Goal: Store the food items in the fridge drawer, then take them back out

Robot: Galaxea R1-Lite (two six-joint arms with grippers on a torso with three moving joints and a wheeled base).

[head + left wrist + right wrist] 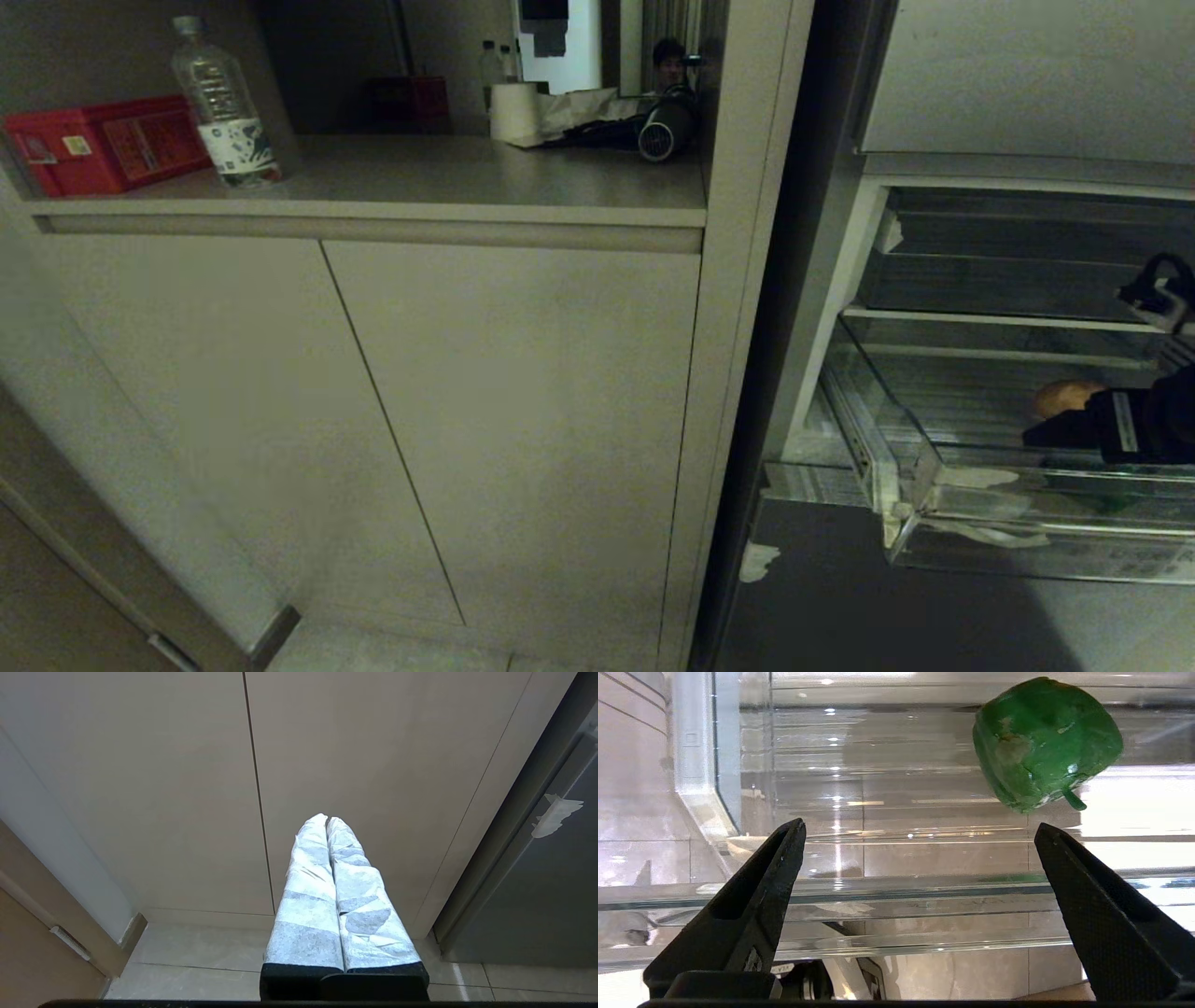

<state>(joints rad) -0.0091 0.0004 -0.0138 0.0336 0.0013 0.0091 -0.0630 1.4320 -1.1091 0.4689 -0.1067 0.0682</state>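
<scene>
The clear fridge drawer (901,467) stands pulled out at the right, with whitish tape scraps on its front edge. A tan-brown food item (1064,397) lies on its ribbed floor. My right gripper (1036,434) reaches in from the right, just in front of that lump. In the right wrist view this gripper (920,828) is open, with nothing between its black fingers. A green pepper (1045,742) lies on the drawer floor (878,802), beyond one fingertip and apart from it. My left gripper (327,819) is shut and empty, parked facing the cabinet doors.
A second clear bin (1008,271) sits above the open drawer. Left of the fridge, beige cabinet doors (513,420) stand under a counter holding a water bottle (224,103), a red box (103,140) and a paper roll (513,112). A person (667,61) shows at the back.
</scene>
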